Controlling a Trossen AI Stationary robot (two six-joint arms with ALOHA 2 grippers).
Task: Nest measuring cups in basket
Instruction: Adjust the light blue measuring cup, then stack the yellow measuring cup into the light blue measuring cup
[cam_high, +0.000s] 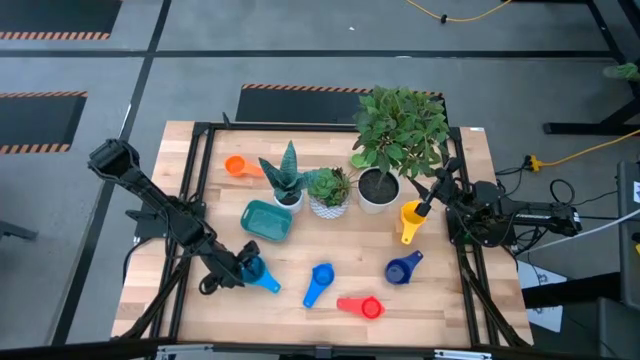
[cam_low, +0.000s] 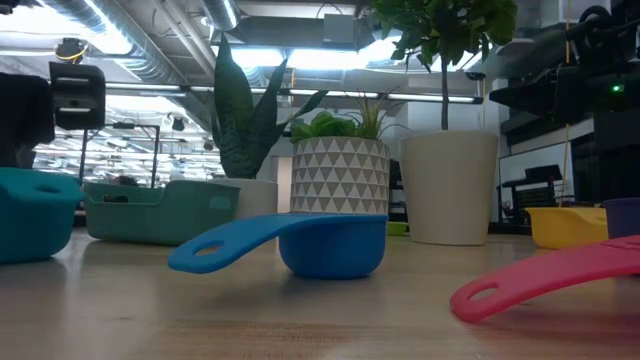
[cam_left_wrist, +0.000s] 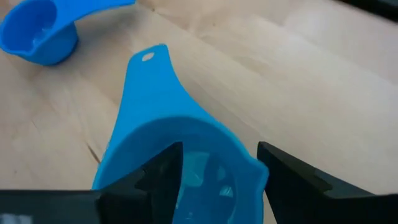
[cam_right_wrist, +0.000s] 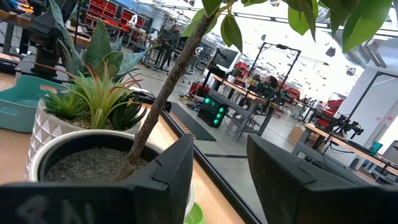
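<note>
My left gripper is open and low over the light blue cup, which sits on the table near the near-left edge. In the left wrist view its fingers straddle the bowl's wall. The teal basket lies just beyond it. Spread about the table are the blue cup, red cup, navy cup and orange cup. My right gripper is open and holds nothing, raised beside the yellow cup and facing the big plant pot. My left gripper comes at the light blue cup from above, slanting, on the bowl's side away from the handle. One finger is inside the bowl and the other is outside its wall. I cannot tell whether either finger touches the wall. The cup rests on the table.
Three white plant pots stand in a row at mid-table, to the right of the basket, with tall leaves overhanging the yellow cup's area. A green bit shows between two of the pots. Bare wood lies along the near edge.
</note>
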